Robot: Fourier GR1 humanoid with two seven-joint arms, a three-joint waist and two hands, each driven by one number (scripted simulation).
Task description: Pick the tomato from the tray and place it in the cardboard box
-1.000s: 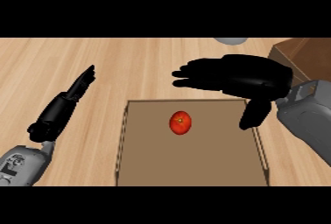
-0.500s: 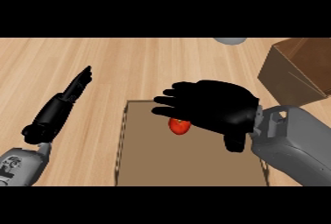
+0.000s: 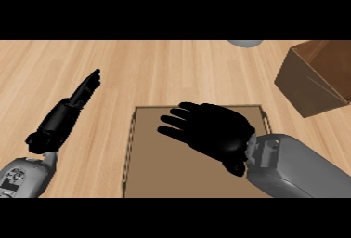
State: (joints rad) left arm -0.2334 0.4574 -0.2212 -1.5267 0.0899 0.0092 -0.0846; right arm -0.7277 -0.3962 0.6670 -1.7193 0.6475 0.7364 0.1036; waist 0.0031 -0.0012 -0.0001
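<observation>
Right hand [image 3: 212, 135] has dropped flat over the tray [image 3: 147, 153], palm down, and the tomato that showed red beside it a moment ago is now hidden beneath (presumably right under the palm). Whether the fingers have closed on it, I cannot tell. Left hand [image 3: 75, 104] hovers straight-fingered above the counter [image 3: 158, 69]. Farther off at right sits the cardboard box [image 3: 316, 76], well apart, nothing blocking the way; a grey object [image 3: 244, 42] peeks in at the top edge.
</observation>
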